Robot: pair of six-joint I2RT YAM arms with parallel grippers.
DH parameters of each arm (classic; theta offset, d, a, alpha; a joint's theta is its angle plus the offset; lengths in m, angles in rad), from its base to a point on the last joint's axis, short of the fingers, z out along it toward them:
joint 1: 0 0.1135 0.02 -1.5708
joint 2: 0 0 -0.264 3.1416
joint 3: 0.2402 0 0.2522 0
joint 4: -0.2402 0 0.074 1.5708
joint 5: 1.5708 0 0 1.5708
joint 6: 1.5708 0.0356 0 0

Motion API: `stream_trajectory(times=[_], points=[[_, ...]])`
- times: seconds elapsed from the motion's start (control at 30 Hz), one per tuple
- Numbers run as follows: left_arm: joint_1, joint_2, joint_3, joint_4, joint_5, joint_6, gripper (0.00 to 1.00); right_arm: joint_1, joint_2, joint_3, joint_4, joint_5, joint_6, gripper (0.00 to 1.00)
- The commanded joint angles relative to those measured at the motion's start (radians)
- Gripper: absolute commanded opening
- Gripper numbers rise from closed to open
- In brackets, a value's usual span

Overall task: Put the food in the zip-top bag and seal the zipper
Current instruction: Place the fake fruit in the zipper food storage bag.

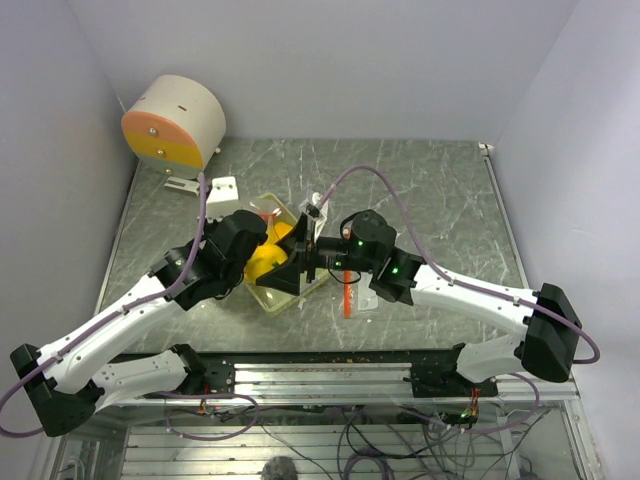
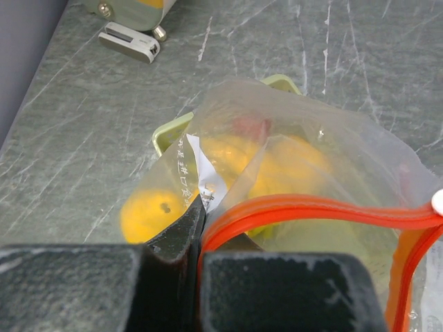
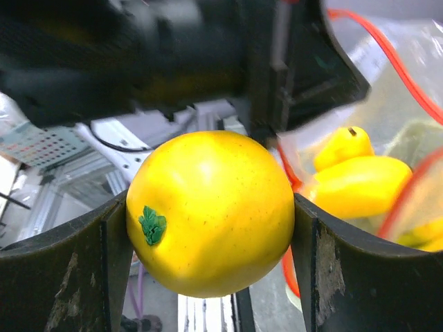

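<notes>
The clear zip-top bag [image 2: 325,149] lies over the pale green tray [image 2: 169,131]. Several yellow fruits [image 2: 277,162] and a small red piece [image 2: 252,126] show through it. My left gripper [image 2: 199,207] is shut on the bag's mouth at the red-orange zipper [image 2: 311,206], which bows open to the right. My right gripper [image 3: 211,214] is shut on a round yellow fruit with a green leaf mark [image 3: 208,207], held beside the bag's open mouth. A lemon [image 3: 342,146] and a mango shape [image 3: 360,183] lie inside. In the top view both grippers [image 1: 285,272] [image 1: 308,252] meet over the tray.
A round white drum with an orange face [image 1: 172,122] stands at the back left, with a small white block [image 1: 220,187] beside it. Another bag with an orange zipper lies flat right of the tray. The table's front rail [image 1: 330,375] runs below the arms.
</notes>
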Motion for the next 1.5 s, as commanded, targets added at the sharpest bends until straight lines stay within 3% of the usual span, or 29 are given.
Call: stream_trajectory(times=[0.0, 0.17, 0.47, 0.83, 0.97, 1.27, 1.47], points=[[-0.003, -0.050, 0.059, 0.043, 0.045, -0.004, 0.07, -0.007, 0.003, -0.047, -0.065, 0.164, -0.064, 0.56], [-0.003, -0.070, 0.070, 0.014, 0.062, -0.019, 0.07, -0.007, 0.023, -0.053, -0.087, 0.260, -0.088, 0.55], [-0.003, -0.124, 0.027, 0.034, 0.180, -0.054, 0.07, -0.007, 0.081, 0.064, -0.119, 0.639, -0.049, 0.57], [-0.003, -0.182, -0.073, 0.085, 0.226, -0.096, 0.07, -0.004, 0.164, 0.176, -0.126, 0.554, -0.031, 0.77], [-0.003, -0.202, -0.108, 0.113, 0.212, -0.110, 0.07, -0.001, 0.172, 0.183, -0.148, 0.518, -0.032, 0.99], [-0.003, -0.193, -0.116, 0.079, 0.148, -0.135, 0.07, 0.001, 0.028, 0.110, -0.138, 0.515, -0.065, 1.00], [-0.002, -0.204, -0.077, 0.018, 0.072, -0.166, 0.07, 0.000, -0.142, 0.004, -0.153, 0.669, -0.079, 1.00]])
